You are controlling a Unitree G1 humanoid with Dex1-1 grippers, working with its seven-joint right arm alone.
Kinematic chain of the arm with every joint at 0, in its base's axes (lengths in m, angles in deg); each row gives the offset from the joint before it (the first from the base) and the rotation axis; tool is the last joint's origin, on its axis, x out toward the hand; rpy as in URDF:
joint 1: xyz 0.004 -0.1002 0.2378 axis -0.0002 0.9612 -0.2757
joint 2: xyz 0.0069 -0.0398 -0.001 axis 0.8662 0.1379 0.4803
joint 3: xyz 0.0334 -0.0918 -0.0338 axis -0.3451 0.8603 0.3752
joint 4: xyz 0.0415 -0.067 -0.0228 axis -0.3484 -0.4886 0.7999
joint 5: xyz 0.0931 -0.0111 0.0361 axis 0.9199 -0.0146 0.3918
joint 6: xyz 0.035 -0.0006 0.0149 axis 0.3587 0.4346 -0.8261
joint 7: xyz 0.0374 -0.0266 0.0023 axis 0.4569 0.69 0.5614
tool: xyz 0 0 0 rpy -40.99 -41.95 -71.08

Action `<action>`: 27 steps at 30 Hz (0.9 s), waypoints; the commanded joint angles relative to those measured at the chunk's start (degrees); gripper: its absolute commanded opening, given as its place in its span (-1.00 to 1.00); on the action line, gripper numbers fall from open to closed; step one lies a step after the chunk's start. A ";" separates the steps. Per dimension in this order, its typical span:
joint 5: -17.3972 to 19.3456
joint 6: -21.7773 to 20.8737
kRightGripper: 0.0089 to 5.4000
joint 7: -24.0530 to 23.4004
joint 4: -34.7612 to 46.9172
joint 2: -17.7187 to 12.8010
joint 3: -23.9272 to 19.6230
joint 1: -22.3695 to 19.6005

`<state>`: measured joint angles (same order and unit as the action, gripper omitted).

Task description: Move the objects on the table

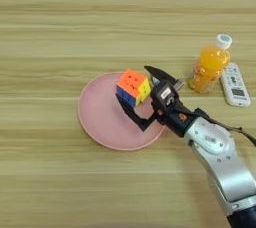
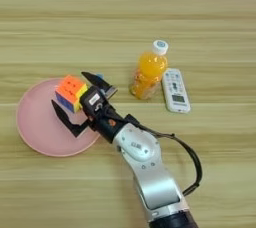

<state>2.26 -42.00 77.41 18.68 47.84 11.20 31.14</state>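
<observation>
Wide wood-grain table [image 1: 50, 22] filling both views, planks running side to side. Silver right forearm [image 2: 150, 172] reaching in from the bottom edge toward the pink round plate [image 1: 100, 122], the only container in sight.

On or just above that plate, at its right side: the multicoloured puzzle cube [image 1: 133, 87], tilted, orange face up, yellow and blue on the sides. Cannot tell whether resting on the plate or lifted a little off it. Nothing else in the plate.

Right hand [image 1: 145, 97] spread wide around the cube, one black finger above and behind it, the other below and in front. Upper finger apparently clear of the cube; lower one close, contact not readable. By the look of it, either a grasp about to close or a release just made; not decidable from here.

Well apart to the right, on bare table: orange juice bottle [image 1: 211, 65], lying tilted, white cap pointing away. Just beside it, touching or nearly so, small white remote [image 1: 235, 85], screen end nearest.

Blue-and-white tube: possibly a glimpse just behind the upper finger, too hidden to confirm.

Judged progress: cube being handled at the plate; bottle and remote apparently untouched, left to move.
</observation>
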 commanded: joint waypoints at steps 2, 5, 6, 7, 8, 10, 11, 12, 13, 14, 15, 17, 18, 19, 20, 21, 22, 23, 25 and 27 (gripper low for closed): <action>-0.22 -0.81 0.98 -0.68 1.84 -0.02 -0.39 -2.05; -0.24 -1.08 0.98 -0.76 1.76 0.07 -0.45 -2.02; -0.23 -1.12 0.98 -0.78 1.79 0.11 -0.45 -2.02; -0.23 -1.17 0.98 -0.77 1.85 0.14 -0.42 -2.03; -0.25 -1.24 0.98 -0.75 1.89 0.15 -0.39 -2.05; -0.25 -1.41 0.98 -0.83 1.98 0.21 -0.46 -2.19; -0.20 -1.44 0.98 -0.92 2.01 0.28 -0.55 -2.27; -0.09 -1.39 0.98 -0.98 2.09 0.37 -0.63 -2.34; 0.07 -1.23 0.98 -0.99 2.18 0.47 -0.68 -2.36; -0.14 -1.15 0.98 -1.07 2.22 0.45 -0.65 -2.40; -0.33 -1.09 0.98 -1.14 2.22 0.45 -0.63 -2.42; -0.47 -0.94 0.98 -1.28 2.15 0.58 -0.74 -2.54; -0.46 -0.82 0.98 -1.38 2.10 0.67 -0.84 -2.65; -0.57 -0.53 0.98 -1.59 1.91 0.79 -0.95 -2.87; -0.78 -0.19 0.98 -1.82 1.67 0.88 -1.01 -3.06; -0.94 0.15 0.98 -1.98 1.45 0.97 -1.06 -3.22; -1.07 0.52 0.98 -2.13 1.25 1.07 -1.10 -3.34; -1.32 0.80 0.98 -2.33 1.03 1.16 -1.13 -3.51; -1.68 1.06 0.98 -2.57 0.57 1.31 -1.16 -3.91; -1.91 1.41 0.98 -3.00 0.02 1.58 -1.18 -4.38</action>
<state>0.59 -40.47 75.83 17.25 49.11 10.95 30.71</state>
